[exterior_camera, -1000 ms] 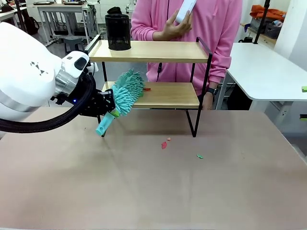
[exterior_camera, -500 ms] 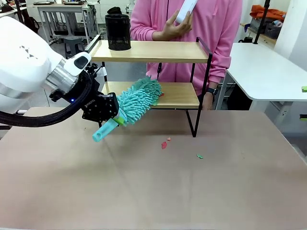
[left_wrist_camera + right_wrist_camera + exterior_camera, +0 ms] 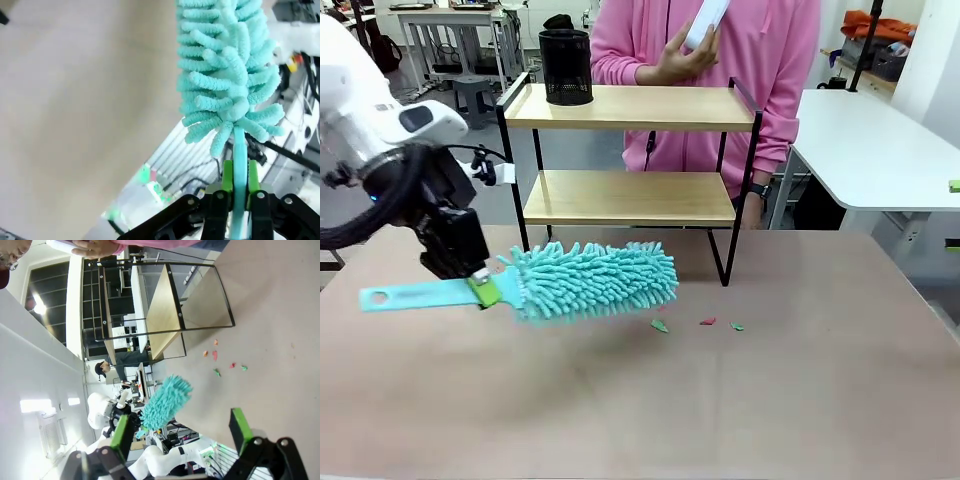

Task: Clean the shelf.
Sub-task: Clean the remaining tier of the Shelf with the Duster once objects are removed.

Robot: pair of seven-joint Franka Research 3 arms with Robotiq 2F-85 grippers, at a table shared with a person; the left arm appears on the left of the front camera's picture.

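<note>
Down off the shelf (image 3: 630,195) since a second ago, the teal duster (image 3: 595,280) hangs level over the table (image 3: 800,400), before the shelf at the far edge. Front view half hides the left gripper's (image 3: 485,290) grip; its wrist view shows green pads (image 3: 227,175) clamped on the handle. In its own view the right gripper (image 3: 180,432) gapes empty. Small scraps (image 3: 660,325) are too tiny to identify.

Front view, top centre: white object (image 3: 706,20) in person's hand (image 3: 675,62) cut by the edge, unidentifiable. Centre: red and green scraps (image 3: 660,325), too small to tell. Left wrist view: duster (image 3: 227,65) head runs off the top; background blurred.
</note>
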